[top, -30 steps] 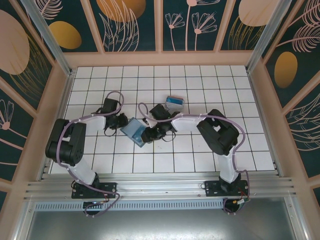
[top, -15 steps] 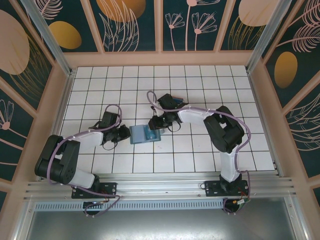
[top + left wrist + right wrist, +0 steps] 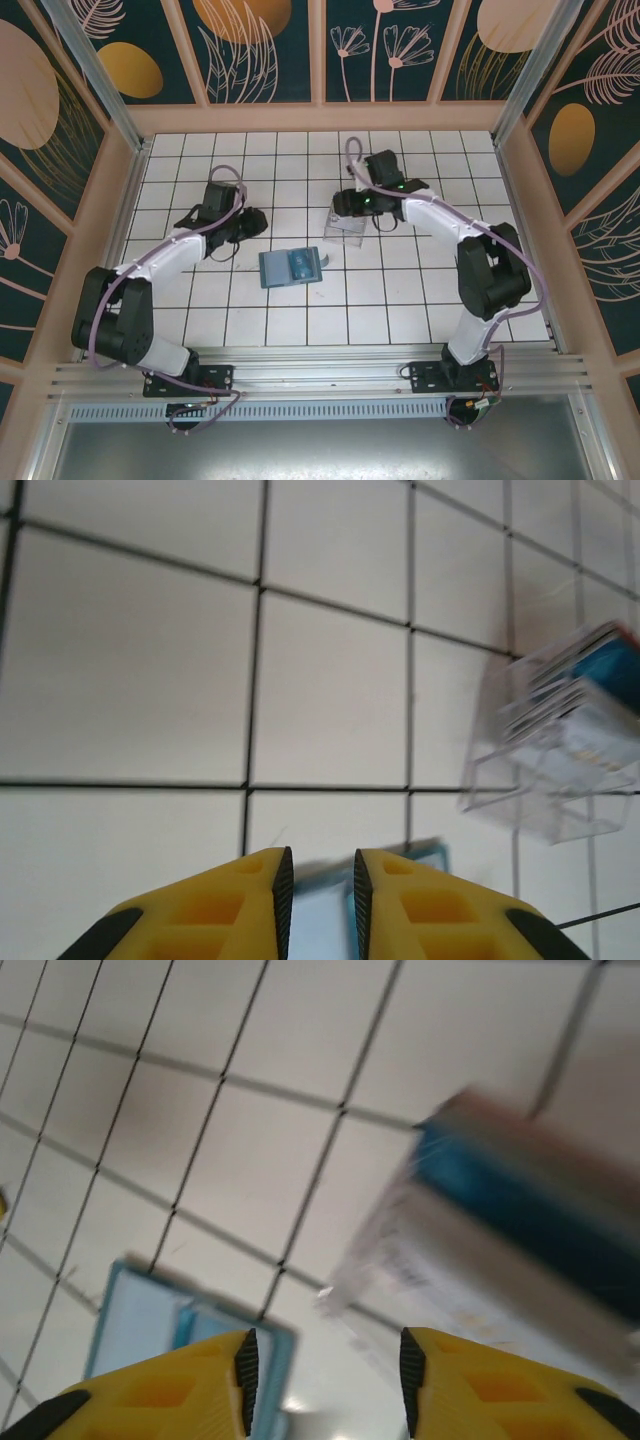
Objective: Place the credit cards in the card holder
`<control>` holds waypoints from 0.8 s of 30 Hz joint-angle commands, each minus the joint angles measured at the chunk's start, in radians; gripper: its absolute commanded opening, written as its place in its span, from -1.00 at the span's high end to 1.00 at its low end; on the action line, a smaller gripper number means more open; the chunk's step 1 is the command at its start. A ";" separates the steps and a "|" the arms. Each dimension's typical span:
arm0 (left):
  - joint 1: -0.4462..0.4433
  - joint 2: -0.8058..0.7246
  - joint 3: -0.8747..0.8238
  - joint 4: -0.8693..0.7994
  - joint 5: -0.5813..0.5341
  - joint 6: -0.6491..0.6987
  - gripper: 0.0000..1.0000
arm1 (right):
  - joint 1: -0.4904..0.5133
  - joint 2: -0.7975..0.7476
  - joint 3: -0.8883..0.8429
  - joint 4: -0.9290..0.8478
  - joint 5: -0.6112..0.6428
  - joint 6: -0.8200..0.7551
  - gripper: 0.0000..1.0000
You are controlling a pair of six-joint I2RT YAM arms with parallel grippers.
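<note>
A: Starting at the left, what is the left hand doing?

B: The left hand (image 3: 243,222) hangs over bare tiles left of the bench's middle. Its jaws are narrow, with nothing between them. Next along, the holder (image 3: 290,268) lies open and flat near the middle of the bench, a little towards the near edge, and neither hand touches it.

A: And the cards?

B: The cards (image 3: 580,690) sit stacked in a clear tray (image 3: 530,800) just beyond the holder, towards the far edge and slightly right. The right hand (image 3: 328,1345) hovers at the tray with its jaws moderately apart and empty.

A: What could go wrong?

B: The tray looks light and loose, so a pinch at the stack might drag or tip it, or lift several cards at once. The holder isn't pinned either, and I'd expect it to slide when a card is pushed in.

A: Do the views differ?

B: The top view gives the layout but hardly shows the cards. The left wrist view, though blurred, separates blue from pale ones. The right wrist view shows that hand's gap plainly
</note>
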 commanded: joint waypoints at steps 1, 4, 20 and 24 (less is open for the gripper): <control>-0.012 0.078 0.061 0.073 0.073 -0.023 0.44 | -0.031 0.021 0.037 -0.007 0.076 -0.062 -0.01; -0.048 0.149 0.140 0.095 0.096 -0.032 0.39 | -0.055 0.050 0.063 -0.014 0.099 -0.099 -0.09; -0.201 0.478 0.438 0.075 0.146 -0.014 0.31 | -0.081 0.161 0.116 -0.009 0.101 -0.236 -0.25; -0.217 0.532 0.486 0.056 0.143 -0.008 0.31 | -0.079 0.175 0.129 -0.015 0.089 -0.243 -0.27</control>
